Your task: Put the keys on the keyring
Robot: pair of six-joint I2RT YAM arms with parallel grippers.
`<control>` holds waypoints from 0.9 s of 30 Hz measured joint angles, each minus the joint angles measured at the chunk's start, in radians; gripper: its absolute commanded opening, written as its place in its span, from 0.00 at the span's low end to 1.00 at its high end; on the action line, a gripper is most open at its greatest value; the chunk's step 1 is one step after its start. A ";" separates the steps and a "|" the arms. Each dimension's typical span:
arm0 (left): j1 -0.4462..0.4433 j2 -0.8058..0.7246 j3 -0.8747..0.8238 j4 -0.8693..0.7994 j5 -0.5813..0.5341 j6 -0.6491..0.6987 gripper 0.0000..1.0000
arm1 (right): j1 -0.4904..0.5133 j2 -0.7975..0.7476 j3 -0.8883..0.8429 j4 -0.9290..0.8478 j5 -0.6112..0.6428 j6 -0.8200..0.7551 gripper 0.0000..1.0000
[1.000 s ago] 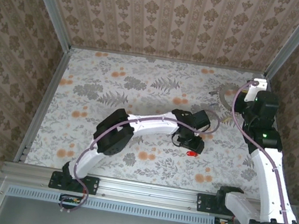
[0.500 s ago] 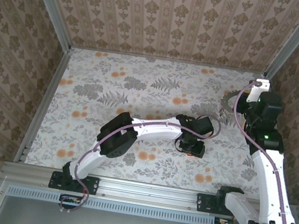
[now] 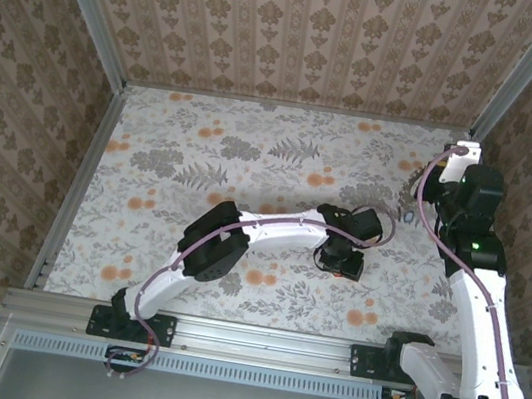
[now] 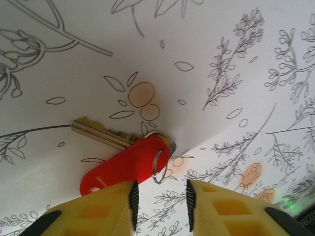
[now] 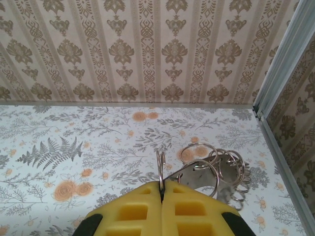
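Observation:
A key with a red plastic head [image 4: 129,163] and a brass blade lies flat on the flowered table in the left wrist view, a small split ring [image 4: 160,166] through its head. My left gripper [image 4: 161,196] hovers just over the key's head, open with a narrow gap and nothing between its pads. From above, the left gripper [image 3: 340,262] covers the key. The keyring [image 5: 216,167] is a bunch of linked silvery rings at the table's back right. My right gripper [image 5: 161,189] is shut on one upright ring of it, and stands at the right of the table [image 3: 426,200].
The flowered table [image 3: 200,169] is boxed in by patterned walls with aluminium posts [image 3: 514,72] at the corners. The right wall runs close behind the right arm. The left arm [image 3: 262,224] stretches across the middle of the table.
My left gripper has moved down over the red key, which no longer shows from above, and its jaws have narrowed. The right gripper has stayed in place, holding the keyring.

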 measured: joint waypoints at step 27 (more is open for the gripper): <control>-0.002 0.055 0.072 -0.027 -0.005 0.006 0.20 | -0.017 -0.017 0.005 -0.002 -0.035 0.004 0.00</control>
